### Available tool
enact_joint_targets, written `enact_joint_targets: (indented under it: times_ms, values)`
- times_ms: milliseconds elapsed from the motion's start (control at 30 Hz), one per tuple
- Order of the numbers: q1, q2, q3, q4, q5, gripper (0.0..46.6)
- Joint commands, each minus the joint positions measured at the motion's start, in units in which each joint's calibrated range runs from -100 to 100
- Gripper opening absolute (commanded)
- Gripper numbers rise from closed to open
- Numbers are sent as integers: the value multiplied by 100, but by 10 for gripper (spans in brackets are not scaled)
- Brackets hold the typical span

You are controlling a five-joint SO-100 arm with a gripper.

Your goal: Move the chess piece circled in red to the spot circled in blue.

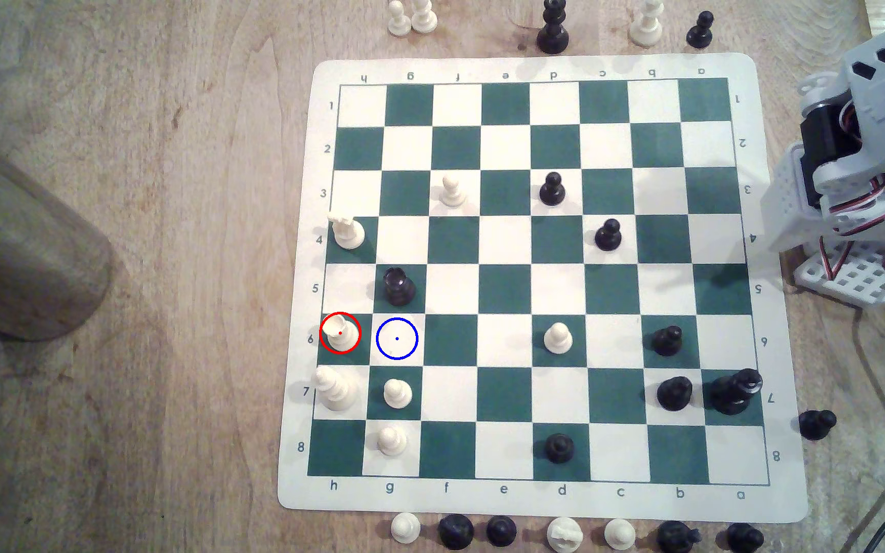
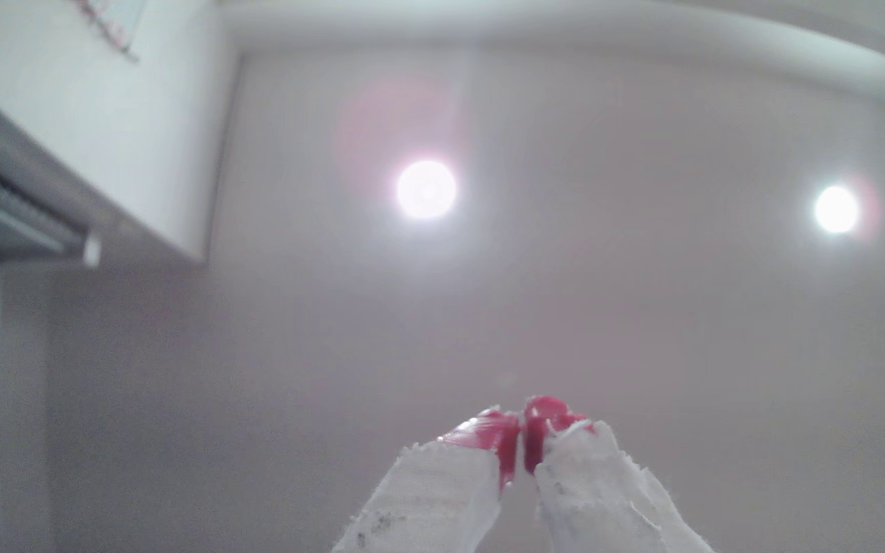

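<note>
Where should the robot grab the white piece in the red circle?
Probably from straight above, pinching the narrow tapered top of the circled white piece: its base is broad and round. A black piece and a tall white piece stand close, so a sideways approach looks riskier.

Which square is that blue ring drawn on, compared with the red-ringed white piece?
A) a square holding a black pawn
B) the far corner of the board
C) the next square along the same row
C: the blue-ringed spot is an empty white square directly beside the red-circled piece in row 6.

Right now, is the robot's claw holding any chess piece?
No, nothing is held. The gripper with red-tipped white fingers is shut on air, pointing at the ceiling. The red-circled cream-white plastic piece stands untouched on its dark-green square.
</note>
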Motion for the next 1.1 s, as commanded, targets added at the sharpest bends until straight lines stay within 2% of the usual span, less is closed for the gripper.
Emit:
enact_joint_targets:
  times_ms: [0, 133, 300, 367, 600, 833, 933, 1000, 1033, 1067]
  values:
    - [-298, 6, 126, 658, 24, 2]
    - [-563, 6, -200, 1911, 24, 2]
    - [-845, 14, -1224, 4753, 0, 2]
    - [-947, 14, -1941, 6678, 0, 2]
    - [-962, 14, -3527, 10896, -15, 2]
    - [-509, 141, -4171, 13533, -24, 2]
    - [-650, 532, -4343, 14106, -44, 2]
    - [-650, 786, -4452, 14237, -176, 2]
    - [-657, 914, -4479, 14295, -200, 11]
    - [-743, 1296, -4515, 14303, -166, 66]
